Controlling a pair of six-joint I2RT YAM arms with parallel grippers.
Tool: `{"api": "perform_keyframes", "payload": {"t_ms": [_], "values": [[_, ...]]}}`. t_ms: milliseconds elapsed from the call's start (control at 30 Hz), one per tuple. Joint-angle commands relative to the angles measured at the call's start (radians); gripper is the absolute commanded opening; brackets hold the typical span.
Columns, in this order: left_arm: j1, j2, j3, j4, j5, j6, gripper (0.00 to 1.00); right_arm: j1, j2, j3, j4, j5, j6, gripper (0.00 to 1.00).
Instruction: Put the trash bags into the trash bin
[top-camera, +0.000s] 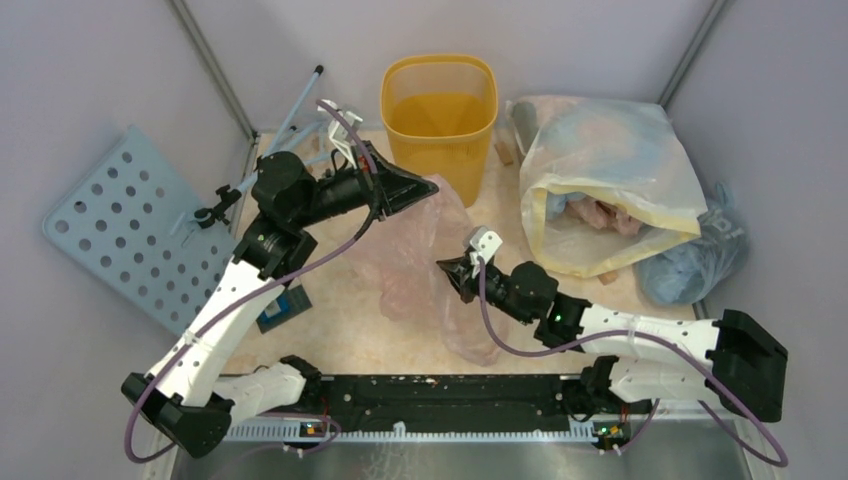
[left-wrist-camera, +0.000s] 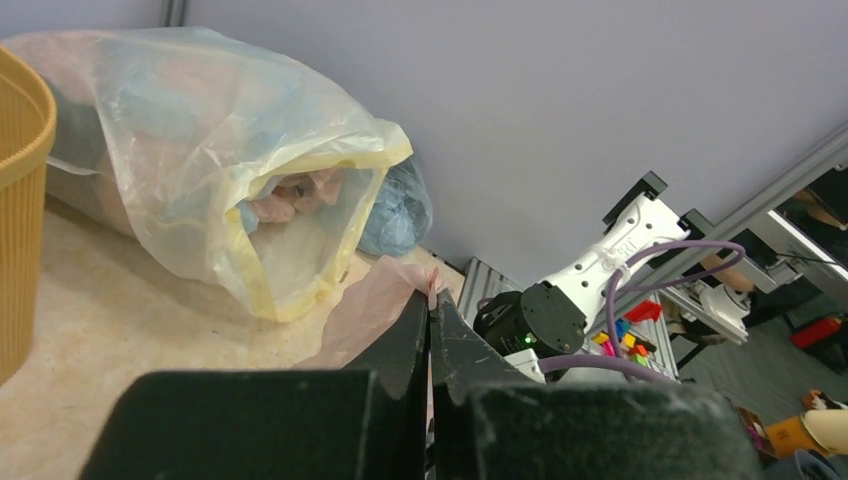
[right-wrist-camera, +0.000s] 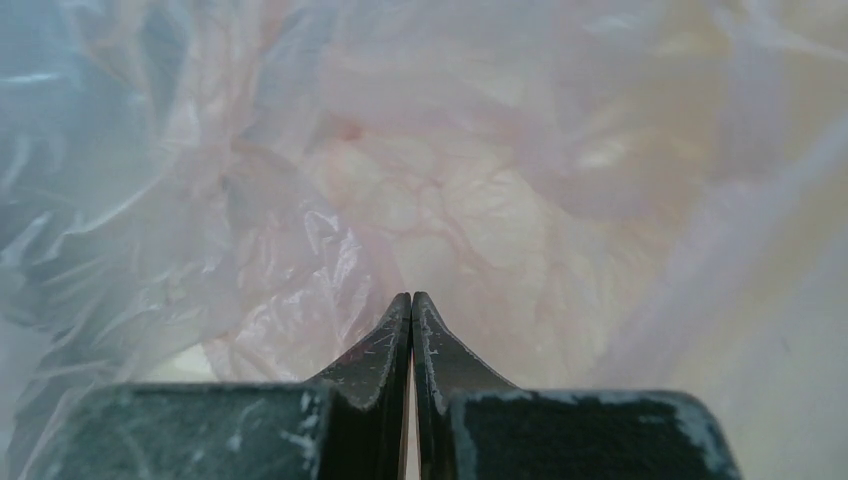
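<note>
The trash bag (top-camera: 415, 250), a thin pale pink film, hangs stretched between my two grippers in front of the trash bin (top-camera: 440, 150). The bin is a yellow-orange wastebasket standing upright at the back centre, and its ribbed wall (left-wrist-camera: 15, 200) shows at the left of the left wrist view. My left gripper (top-camera: 432, 188) is shut on the bag's upper edge, in front of the bin; a pink tuft (left-wrist-camera: 375, 300) pokes out past the gripper's tips (left-wrist-camera: 432, 300). My right gripper (top-camera: 447, 268) is shut at the bag's right side. Crumpled film (right-wrist-camera: 400, 200) fills the view past the right gripper's tips (right-wrist-camera: 412, 297).
A large whitish-yellow sack (top-camera: 600, 170) lies open at the back right with pink film inside. A grey-blue bag (top-camera: 700, 255) sits by the right wall. A pale blue perforated panel (top-camera: 120, 225) leans at the left. A small dark object (top-camera: 285, 305) lies near the left arm.
</note>
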Motion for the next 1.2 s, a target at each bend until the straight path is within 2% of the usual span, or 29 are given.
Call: {"api": "perform_keyframes", "payload": {"t_ms": [0,167,267,567,667,733,900,1167], "values": [[0.0,0.001,0.009,0.14,0.064,-0.062,0.0,0.006,0.056,0.073,0.064,-0.166,-0.03,0.0],[-0.021,0.02,-0.035,0.287,0.125,-0.175,0.0,0.01,0.115,0.092,0.097,-0.191,-0.03,0.0],[-0.028,0.017,-0.038,0.315,0.129,-0.199,0.0,0.01,0.142,0.089,0.11,-0.183,-0.03,0.0],[-0.029,0.002,-0.01,0.486,0.166,-0.335,0.0,0.01,0.184,0.062,0.131,0.016,0.024,0.0],[-0.029,-0.009,0.004,0.448,0.158,-0.303,0.0,0.01,0.16,0.054,0.108,0.118,0.052,0.0],[-0.028,-0.02,0.007,0.391,0.136,-0.253,0.0,0.009,0.128,0.041,0.089,0.134,0.056,0.0],[-0.027,-0.036,-0.013,0.242,0.061,-0.121,0.0,0.01,0.02,0.028,-0.01,0.086,0.073,0.01],[-0.028,-0.008,-0.078,0.303,0.084,-0.139,0.0,0.009,-0.067,0.038,-0.069,-0.071,0.076,0.02]]}}
